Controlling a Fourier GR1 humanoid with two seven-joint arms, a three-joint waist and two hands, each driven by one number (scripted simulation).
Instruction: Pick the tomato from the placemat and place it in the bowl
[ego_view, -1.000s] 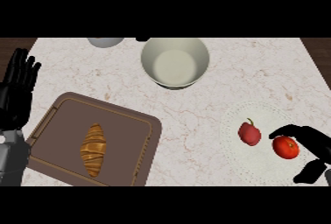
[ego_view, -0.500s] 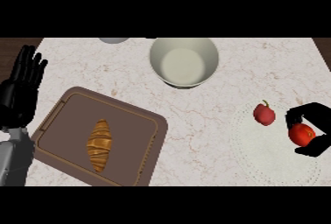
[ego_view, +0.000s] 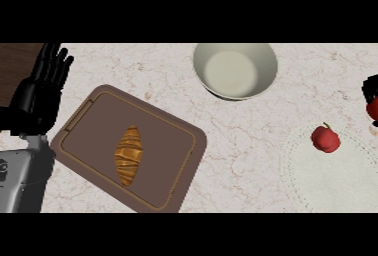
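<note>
1. Desk (ego_view: 162, 65): pale marbled top that carries every item below.
2. Cutting board (ego_view: 85, 130): brown, grooved, lying askew at the left.
3. Placemat (ego_view: 332, 175): pale and round, at the lower right. It no longer carries the tomato.
4. Bowl (ego_view: 235, 70): cream, empty, at the far middle of the desk, well apart from the placemat.
5. Left hand (ego_view: 40, 92): resting at the left edge beside the cutting board, fingers straight and pointing up, holding nothing, as it was a second ago.
6. Croissant (ego_view: 129, 156): golden, lying lengthwise at the middle of the cutting board.
7. Red fruit (ego_view: 325, 139): stemmed, on the placemat's far-left rim, not moved.
8. Right hand (ego_view: 369, 89): only a sliver shows at the right edge. What shows is curled over the tomato, grasping it. A second ago it sat low beside the red fruit; now it is up and beyond it.
9. Tomato (ego_view: 374, 109): a red patch under the right hand at the right edge, off the placemat. The pick looks done. The carry leftward to the bowl and the release remain.
</note>
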